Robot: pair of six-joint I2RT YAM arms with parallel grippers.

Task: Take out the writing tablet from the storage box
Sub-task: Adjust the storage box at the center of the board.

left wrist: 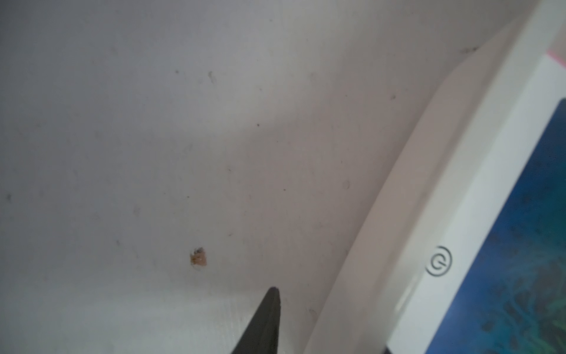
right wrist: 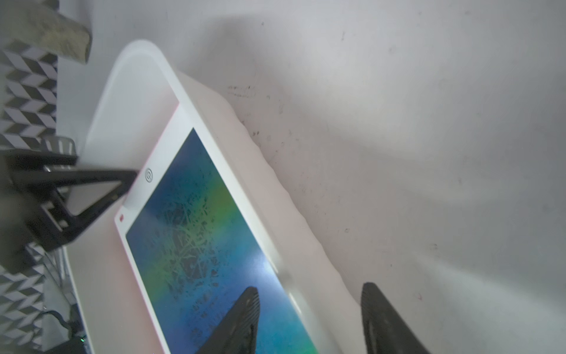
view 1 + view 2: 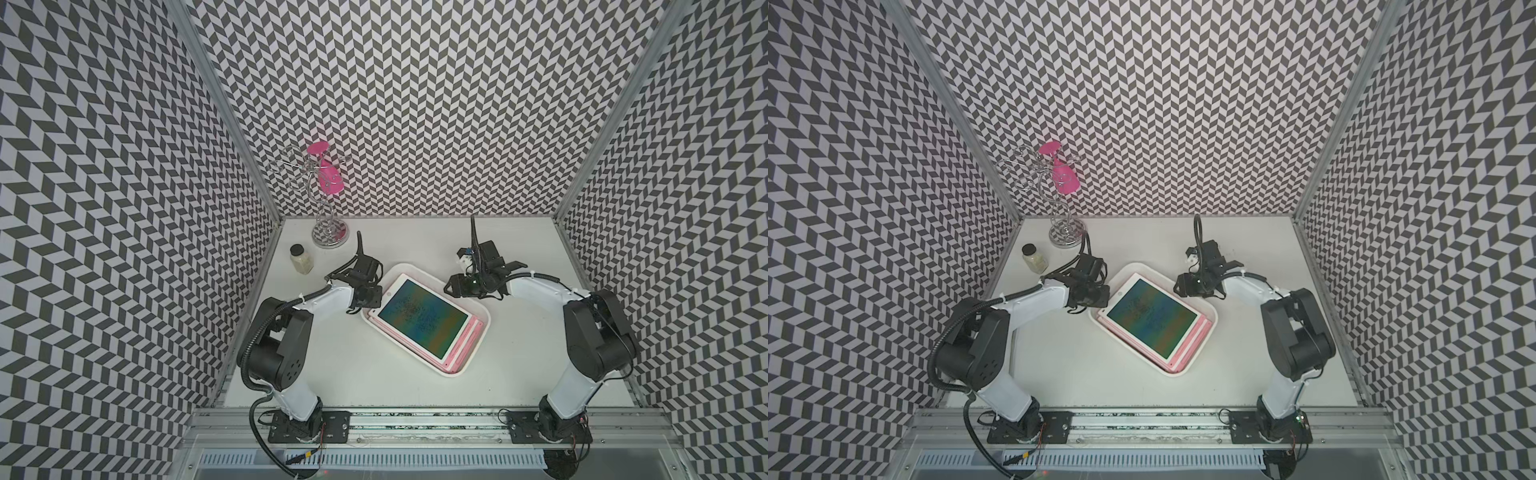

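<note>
Reaching from the bench's near edge, both arms bend toward the shallow white plastic storage box at mid-bench, which holds the white-framed, rainbow-screened writing tablet atop pink ones. Right gripper: spread, straddling the box's long wall. Left gripper: both wrist views show its finger at the tablet's short end; closure undeterminable.

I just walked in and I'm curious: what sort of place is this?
Probably a robot testing booth: two arms bolted to a metal rail, chevron-patterned walls around a white table, a storage box as prop.
</note>
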